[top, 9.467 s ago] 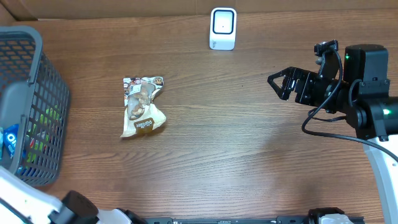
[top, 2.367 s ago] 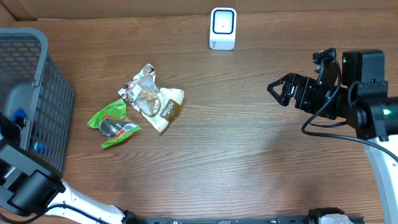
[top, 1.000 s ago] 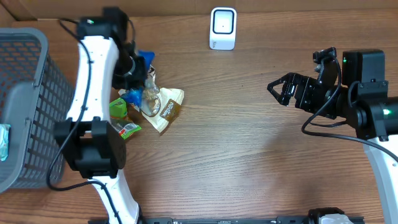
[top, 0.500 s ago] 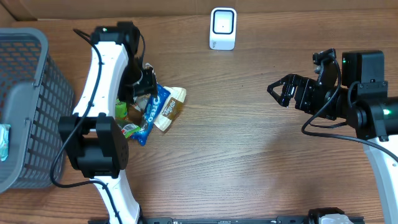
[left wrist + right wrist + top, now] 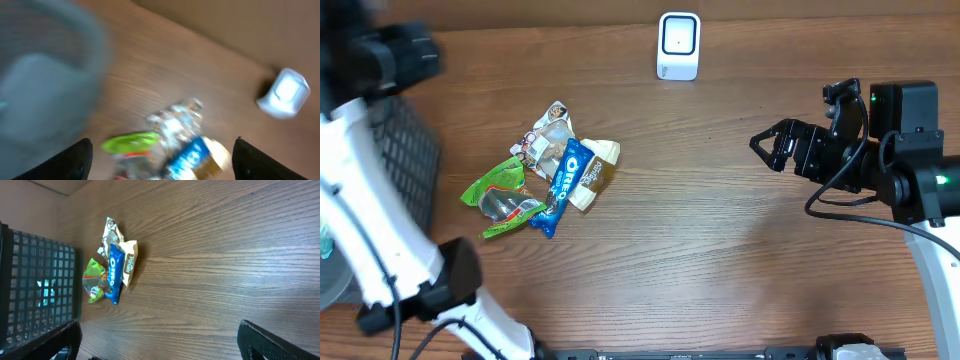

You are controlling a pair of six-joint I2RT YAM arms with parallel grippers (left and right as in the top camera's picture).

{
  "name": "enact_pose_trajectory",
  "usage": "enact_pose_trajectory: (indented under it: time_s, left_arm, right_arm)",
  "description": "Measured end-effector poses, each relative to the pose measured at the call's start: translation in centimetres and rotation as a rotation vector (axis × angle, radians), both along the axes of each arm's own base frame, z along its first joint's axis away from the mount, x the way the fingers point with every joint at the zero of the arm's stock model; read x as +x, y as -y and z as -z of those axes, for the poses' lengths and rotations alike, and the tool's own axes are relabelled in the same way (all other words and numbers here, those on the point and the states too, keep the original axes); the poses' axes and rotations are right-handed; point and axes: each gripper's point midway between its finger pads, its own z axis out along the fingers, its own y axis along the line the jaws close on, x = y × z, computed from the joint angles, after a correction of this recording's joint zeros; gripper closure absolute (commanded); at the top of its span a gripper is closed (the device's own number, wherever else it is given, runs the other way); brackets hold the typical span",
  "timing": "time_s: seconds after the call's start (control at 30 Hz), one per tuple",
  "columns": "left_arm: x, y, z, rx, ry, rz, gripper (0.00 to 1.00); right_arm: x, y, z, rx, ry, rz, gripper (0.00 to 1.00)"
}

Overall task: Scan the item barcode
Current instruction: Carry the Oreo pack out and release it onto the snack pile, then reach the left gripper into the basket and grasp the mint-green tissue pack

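A blue Oreo pack [image 5: 563, 186] lies on the table, across a brown-and-white snack bag [image 5: 590, 168] and beside a green packet [image 5: 498, 196]. The white barcode scanner [image 5: 678, 45] stands at the back edge. My left gripper [image 5: 161, 162] is open and holds nothing. It hangs high above the pile, and its view is blurred, with the Oreo pack [image 5: 192, 155] and scanner [image 5: 285, 92] below it. My right gripper [image 5: 775, 142] stays open at the right, far from the items, with bare table between its fingers [image 5: 280, 340].
A grey wire basket [image 5: 40, 280] stands at the left edge with at least one more packet inside. My white left arm [image 5: 360, 230] crosses in front of it in the overhead view. Brown wood table [image 5: 720, 250] stretches between the pile and the right arm.
The left gripper opened and let the Oreo pack drop onto the pile, then swung up and away to the left. The right arm has not moved.
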Motion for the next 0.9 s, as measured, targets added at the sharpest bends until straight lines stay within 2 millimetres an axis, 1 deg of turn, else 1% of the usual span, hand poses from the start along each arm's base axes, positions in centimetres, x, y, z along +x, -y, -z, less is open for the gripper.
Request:
enact_pose_trajectory:
  time_s: [0.03,0.07,0.13,0.2,0.27,0.33,0.4,0.47,0.53,0.67,0.77,0.83,0.9]
  left_arm:
    - [-1.2,-2.3,-0.6,0.009,0.013,-0.065,0.19]
    - [-2.2,-4.1,-0.7,0.014,0.015,-0.118,0.19]
    - [-4.2,-7.7,-0.2,0.008,-0.006,-0.223,0.21]
    - [-6.0,-10.8,1.3,-0.013,-0.056,-0.314,0.22]
    - [-7.8,-13.8,3.6,-0.042,-0.122,-0.402,0.23]
    - [-8.7,-16.3,5.4,-0.061,-0.154,-0.461,0.22]
    - [-9.1,-18.5,7.3,-0.075,-0.174,-0.502,0.22]
    - [-9.2,-20.1,9.5,-0.094,-0.202,-0.528,0.21]
    - [-8.9,-21.3,11.5,-0.109,-0.219,-0.54,0.2]
    - [-7.4,-23.6,15.0,-0.104,-0.215,-0.539,0.18]
    - [-6.5,-24.8,17.9,-0.083,-0.24,-0.499,0.17]
    - [-6.8,-25.2,20.1,-0.071,-0.29,-0.487,0.18]
    - [-7.5,-25.6,22.1,-0.059,-0.361,-0.489,0.2]
  right_arm:
    - [0.0,0.0,0.0,0.0,0.0,0.0,0.0]
    - [0.0,0.0,0.0,0.0,0.001,0.0,0.0]
    - [0.0,0.0,0.0,0.0,0.0,0.0,0.0]
    - [0.0,0.0,0.0,0.0,0.001,0.0,0.0]
    - [0.0,0.0,0.0,0.0,0.0,0.0,0.0]
    - [0.0,0.0,0.0,0.0,0.002,0.0,0.0]
    - [0.1,0.0,-0.1,0.0,0.004,0.0,0.0]
    - [0.1,0.0,-0.1,0.001,0.007,0.0,0.0]
    - [0.2,0.0,-0.1,0.001,0.01,0.0,0.0]
    - [0.2,0.0,-0.2,0.001,0.013,-0.001,0.0]
    - [0.3,0.0,-0.2,0.001,0.018,-0.001,0.0]
    - [0.3,0.0,-0.2,0.001,0.018,-0.001,0.0]
    - [0.3,0.0,-0.2,0.001,0.018,-0.001,0.0]
